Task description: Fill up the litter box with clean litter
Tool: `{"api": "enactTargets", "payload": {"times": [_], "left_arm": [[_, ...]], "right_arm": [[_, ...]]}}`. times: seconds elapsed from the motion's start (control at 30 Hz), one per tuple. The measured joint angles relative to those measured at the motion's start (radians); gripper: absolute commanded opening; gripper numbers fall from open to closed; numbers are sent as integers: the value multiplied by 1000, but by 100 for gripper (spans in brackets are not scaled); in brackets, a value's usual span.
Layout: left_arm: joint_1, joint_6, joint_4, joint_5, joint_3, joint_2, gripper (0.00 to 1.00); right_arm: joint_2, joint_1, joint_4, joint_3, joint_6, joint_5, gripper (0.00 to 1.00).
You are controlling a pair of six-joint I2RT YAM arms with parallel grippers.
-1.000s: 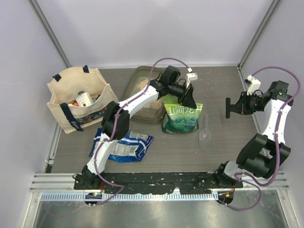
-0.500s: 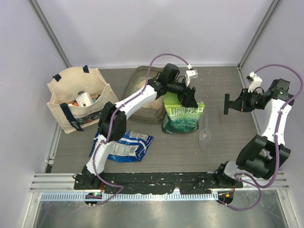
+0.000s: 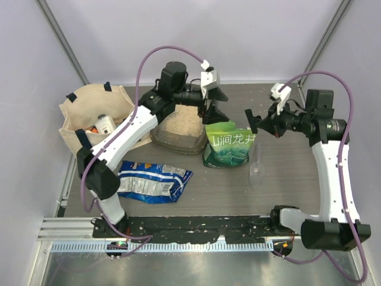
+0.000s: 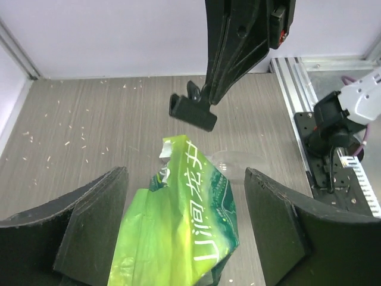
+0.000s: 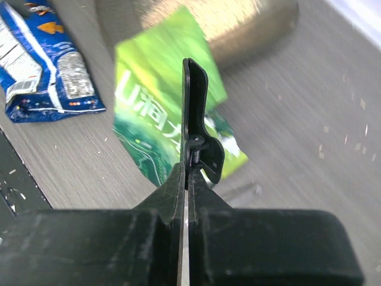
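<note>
**A:** From above – where is the litter box?

**B:** The litter box (image 3: 169, 138) sits on the surface (image 3: 286, 185) right against the green bag (image 3: 229, 149), on the bag's left. Clean litter (image 3: 178, 119) lies inside it as a tan layer. A tote bag (image 3: 95, 128) stands well left of the green bag, beyond the box. A blue packet (image 3: 152, 179) lies flat at the bag's near left.

**A:** And the arms?

**B:** The left fingers (image 3: 215, 110) hang over the green bag's far left corner. The right fingers (image 3: 261, 123) are just right of the bag's top, pinching a black clip (image 3: 250, 122).

**A:** What about the left wrist view?

**B:** Its fingers stand wide apart, holding nothing, with the green bag (image 4: 178, 238) below and between them. Beyond the bag is the black clip (image 4: 193, 112), held from above.

**A:** And the right wrist view?

**B:** Its fingers are pressed together on the black clip (image 5: 193, 107) – the clip stands upright. The green bag (image 5: 161, 101) is behind the clip, the blue packet (image 5: 47, 71) to the bag's left, and the litter box (image 5: 268, 24) beyond it, blurred.
</note>
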Motion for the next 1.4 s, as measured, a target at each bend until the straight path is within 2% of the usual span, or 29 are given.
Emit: {"api": "enactTargets", "payload": {"times": [0.1,0.27,0.4,0.53,0.63,0.67,0.7,0.77,0.83,0.87,0.93,1.03,1.17,1.4], "left_arm": [[-2,65,-6,25,-49,-64,72],[-7,86,-19,58,-51,-53,61],[-7,74,-23,82,-50,-27,45],[-7,59,-29,101,-47,0,32],[-7,55,-43,109,-32,18,15],[-7,50,-45,112,-30,21,10],[-7,48,-50,112,-25,23,0],[-5,39,-58,117,-15,26,0],[5,6,-41,119,-13,26,0],[14,-33,-18,124,-14,28,0],[35,-161,70,169,-24,34,0],[72,-388,272,233,-65,40,0],[103,-627,478,290,-112,51,0],[99,-789,614,334,-125,63,0]], "right_arm": [[-58,119,32,0,-19,26,1],[-57,280,45,31,-48,87,1],[-23,327,48,49,-66,125,1],[-4,347,51,56,-71,150,1],[-2,353,60,57,-71,162,1],[-2,354,63,57,-71,163,8],[-2,356,67,57,-69,164,21],[-2,356,80,57,-30,175,51],[1,337,116,58,61,170,62],[3,314,129,63,113,140,71],[15,241,176,80,213,84,79],[29,166,279,83,368,17,81],[24,164,413,36,518,-69,81],[64,175,563,2,694,-187,77]]}}
